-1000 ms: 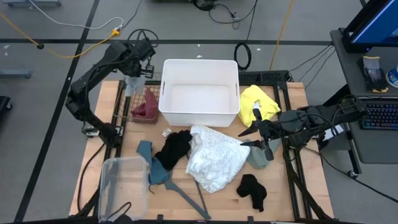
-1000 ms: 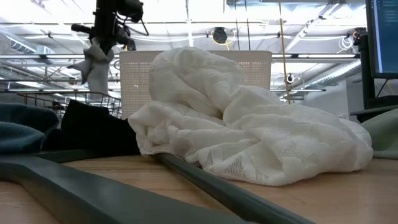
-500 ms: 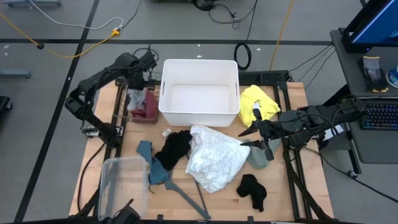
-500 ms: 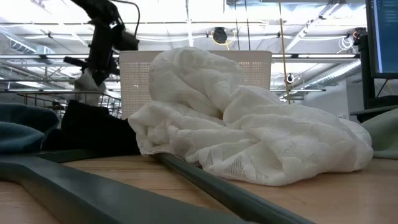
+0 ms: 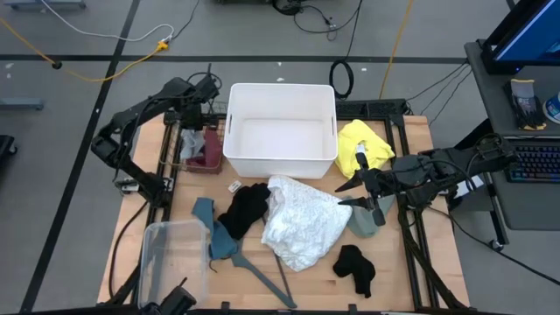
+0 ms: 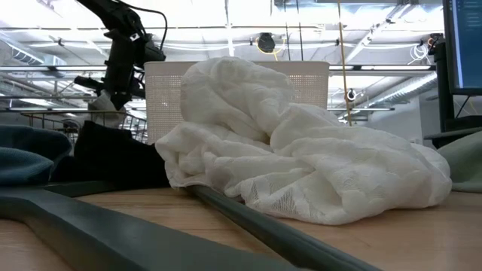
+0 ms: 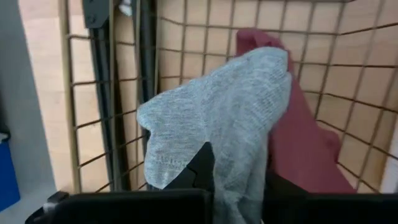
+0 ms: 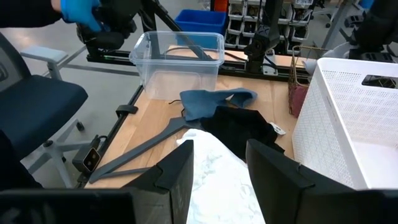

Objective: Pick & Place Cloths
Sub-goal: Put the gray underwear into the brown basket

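My left gripper (image 5: 194,121) stands over the wire basket (image 5: 185,164) at the table's far left, shut on a light grey cloth (image 7: 230,118). A maroon cloth (image 7: 306,140) lies in the basket under it. On the table lie a lacy white cloth (image 5: 302,219), a yellow one (image 5: 363,144), two black ones (image 5: 245,208) (image 5: 354,267) and a teal one (image 5: 214,232). My right gripper (image 5: 367,188) hovers open at the right, above the table, with nothing between its fingers (image 8: 180,177). My left gripper pinches the grey cloth's upper end (image 7: 239,171) between its two fingers, which come from above and point steeply down. How many layers it has, I cannot tell. The cloth hangs slack, and its lower part (image 7: 249,87) is down in the basket over the maroon cloth.
A white bin (image 5: 280,127) stands at the far middle, right beside the basket. A clear plastic box (image 5: 171,258) sits at the near left, and a grey hanger (image 5: 262,271) lies beside it. A pale green cloth (image 5: 359,223) lies below my right gripper.
My left gripper has gone down toward the wire basket and tipped more steeply downward, still shut on the grey cloth. The cloth, which hung above the basket, now has its lower part down inside it over the maroon cloth.
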`<action>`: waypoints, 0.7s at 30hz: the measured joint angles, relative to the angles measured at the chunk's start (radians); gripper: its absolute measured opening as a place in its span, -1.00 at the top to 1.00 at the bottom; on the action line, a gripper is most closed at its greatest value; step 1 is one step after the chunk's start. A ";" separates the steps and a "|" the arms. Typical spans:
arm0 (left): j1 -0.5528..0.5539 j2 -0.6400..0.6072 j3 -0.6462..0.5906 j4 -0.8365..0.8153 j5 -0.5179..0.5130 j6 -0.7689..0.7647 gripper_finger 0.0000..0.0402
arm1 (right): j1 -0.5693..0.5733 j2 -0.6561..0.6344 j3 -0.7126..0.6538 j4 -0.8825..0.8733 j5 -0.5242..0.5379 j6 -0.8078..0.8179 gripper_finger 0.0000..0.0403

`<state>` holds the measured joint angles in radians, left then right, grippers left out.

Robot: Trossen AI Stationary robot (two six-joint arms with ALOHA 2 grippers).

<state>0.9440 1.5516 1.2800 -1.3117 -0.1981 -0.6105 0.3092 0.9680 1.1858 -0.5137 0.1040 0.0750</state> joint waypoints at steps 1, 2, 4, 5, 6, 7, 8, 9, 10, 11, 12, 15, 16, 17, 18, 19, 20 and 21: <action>0.000 0.000 0.000 0.008 0.003 0.001 0.90 | 0.000 0.000 0.000 0.000 0.000 0.000 0.30; 0.000 0.000 0.000 0.014 0.005 0.007 0.90 | 0.000 0.000 0.000 0.000 0.000 0.000 0.30; 0.000 0.000 0.000 0.024 0.007 0.041 0.89 | 0.000 0.000 0.000 0.000 0.000 0.000 0.30; -0.003 0.000 0.000 0.026 0.009 0.058 0.89 | 0.000 0.000 0.000 0.000 0.000 0.000 0.30; -0.003 0.000 0.000 0.026 0.014 0.070 0.89 | 0.000 0.000 0.000 0.000 0.000 0.000 0.30; -0.003 0.000 0.000 0.025 0.016 0.077 0.88 | 0.000 0.000 0.000 0.000 0.000 0.000 0.30; -0.003 0.000 0.000 0.024 0.016 0.081 0.85 | 0.000 0.000 0.000 0.000 0.000 0.000 0.30; -0.003 0.000 0.000 0.024 0.017 0.085 0.81 | 0.000 0.000 0.000 0.000 0.000 0.000 0.30; -0.003 0.000 0.000 0.024 0.017 0.086 0.75 | 0.000 0.000 0.000 0.000 0.000 0.000 0.30; -0.004 0.000 0.000 0.024 0.017 0.085 0.68 | 0.000 0.000 0.000 0.000 0.000 0.000 0.30; -0.004 0.000 0.000 0.023 0.017 0.083 0.60 | 0.000 0.000 0.000 0.000 0.000 0.000 0.30; -0.004 0.000 0.000 0.018 0.018 0.077 0.33 | 0.000 0.000 0.000 0.000 0.000 0.000 0.30; -0.004 0.000 0.000 0.011 0.018 0.074 0.24 | 0.000 0.000 0.000 0.000 0.000 0.000 0.30; -0.004 0.000 0.000 0.003 0.018 0.068 0.14 | 0.000 0.000 0.000 0.000 0.000 0.000 0.30; -0.004 0.000 0.000 -0.005 0.018 0.065 0.05 | 0.000 0.000 0.000 0.000 0.000 0.000 0.30; -0.004 0.000 0.000 -0.013 0.017 0.060 -0.04 | 0.000 0.000 0.000 0.000 0.000 0.001 0.30; -0.004 0.000 0.000 -0.021 0.017 0.059 -0.11 | 0.000 0.000 0.000 0.000 0.000 0.000 0.30; -0.004 0.000 0.000 -0.029 0.017 0.058 -0.19 | 0.000 0.000 0.000 0.000 0.000 0.000 0.30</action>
<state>0.9401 1.5513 1.2800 -1.3405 -0.1810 -0.5521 0.3092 0.9680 1.1858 -0.5133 0.1040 0.0754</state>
